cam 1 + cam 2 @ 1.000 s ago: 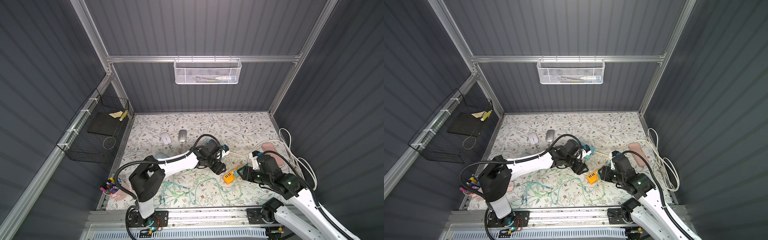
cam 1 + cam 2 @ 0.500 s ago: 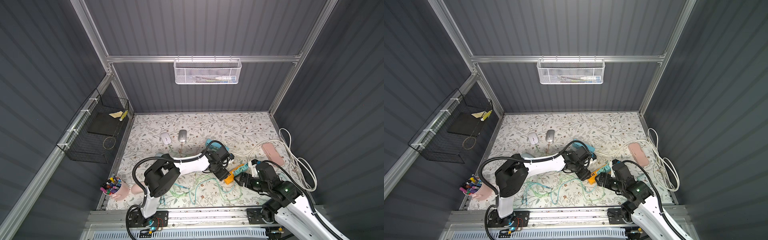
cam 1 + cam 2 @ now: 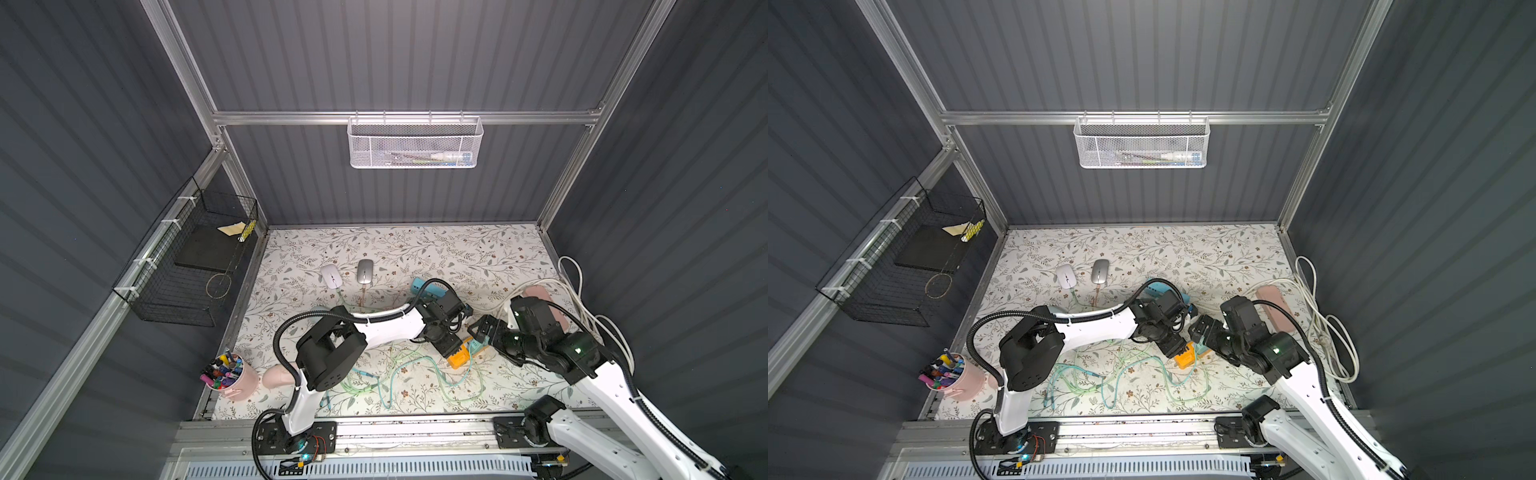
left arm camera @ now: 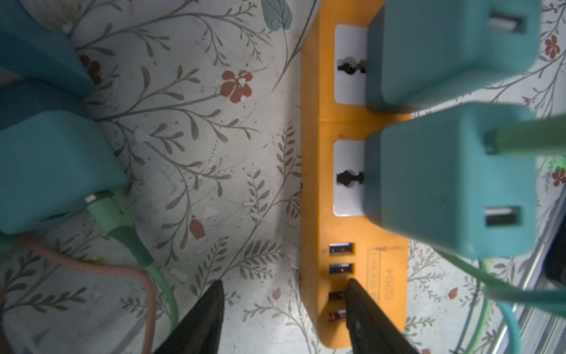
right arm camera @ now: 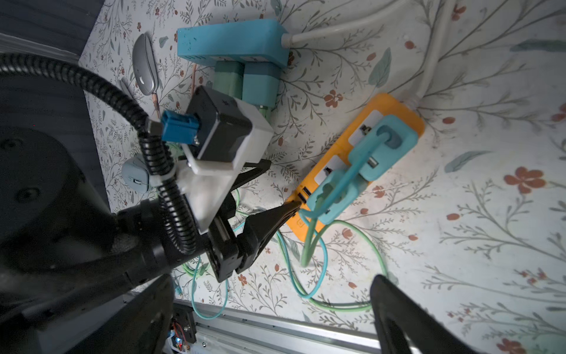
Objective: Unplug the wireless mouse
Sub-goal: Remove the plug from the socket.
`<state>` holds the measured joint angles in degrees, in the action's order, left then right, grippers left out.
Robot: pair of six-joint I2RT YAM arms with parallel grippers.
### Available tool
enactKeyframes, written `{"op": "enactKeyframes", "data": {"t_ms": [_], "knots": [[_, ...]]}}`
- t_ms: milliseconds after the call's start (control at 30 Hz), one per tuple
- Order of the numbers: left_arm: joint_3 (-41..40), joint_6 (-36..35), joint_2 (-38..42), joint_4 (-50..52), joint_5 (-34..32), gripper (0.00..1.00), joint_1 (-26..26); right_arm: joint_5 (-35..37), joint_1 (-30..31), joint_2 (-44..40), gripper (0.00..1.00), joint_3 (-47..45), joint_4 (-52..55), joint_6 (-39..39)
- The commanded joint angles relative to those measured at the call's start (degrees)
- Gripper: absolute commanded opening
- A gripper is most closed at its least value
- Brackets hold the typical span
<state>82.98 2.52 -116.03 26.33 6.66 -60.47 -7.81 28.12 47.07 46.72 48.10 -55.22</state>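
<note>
- wireless mouse in silver [image 3: 365, 271] is seen lying at the back of the floral mat [image 3: 457, 249], just beside a white mouse [image 3: 331, 275]; both are well apart from the grippers.
- a third, grey mouse [image 5: 136, 179] is seen in the right wrist view, close beside the left arm.
- a pinkish cable [image 4: 150, 306] and a green cable [image 4: 131, 236] are seen on the mat; the green one is plugged into a teal charger [image 4: 52, 171], while the pinkish one's end is hidden.
- a blue power strip [image 5: 232, 41] is laid near the silver mouse, with two chargers plugged into its side.
- an orange power strip [image 4: 312, 214] is laid nearer the front; two further teal chargers [image 4: 453, 180] are plugged into its white sockets, and a row of usb ports is seen at its end.
- raised lettering [image 4: 389, 285] is moulded on the orange strip, but it is too blurred to be read with certainty.
- the left gripper [image 4: 284, 306] is held with its jaws apart and nothing clamped; one fingertip is set on the orange strip by the usb ports, the other over the mat.
- the right gripper [image 5: 271, 280] is spread wide and empty, held above the cables beside the orange strip.
</note>
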Motion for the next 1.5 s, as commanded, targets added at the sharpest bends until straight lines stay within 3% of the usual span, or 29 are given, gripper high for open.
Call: {"op": "enactKeyframes", "data": {"t_ms": [0,133,233,300,533,967,1233,1467], "knots": [[-0.7,-1.6,-0.9,2.4,-2.1,0.62,-0.4,-1.4,-1.0,5.2,0.99,4.0,7.5,-5.6],[-1.2,-1.3,-1.0,2.3,-2.5,0.61,-0.5,-3.0,-1.0,9.6,0.97,5.8,9.7,-5.2],[-1.4,-1.0,-1.1,2.7,-3.4,0.61,-0.5,-3.0,-1.1,8.2,0.77,2.7,7.8,-6.7],[-1.4,-0.9,-1.2,3.0,-3.8,0.6,-0.6,-2.2,-1.1,7.4,0.72,0.5,7.5,-8.4],[-4.3,-0.8,-0.8,2.0,-3.7,0.61,-0.5,-1.0,-1.0,9.5,0.76,-3.5,3.1,-10.1],[-4.7,-1.0,-1.1,1.7,-4.4,0.62,-0.6,4.5,-1.4,19.5,0.74,-0.4,0.6,-7.2],[-4.9,-1.2,-1.7,1.7,-4.0,0.62,-0.5,7.2,-1.6,24.0,0.7,1.2,-1.6,-6.8],[-5.5,-1.8,-1.2,1.8,-4.6,0.62,-0.6,6.1,-2.2,26.3,0.59,-0.7,-3.8,-7.6]]}}
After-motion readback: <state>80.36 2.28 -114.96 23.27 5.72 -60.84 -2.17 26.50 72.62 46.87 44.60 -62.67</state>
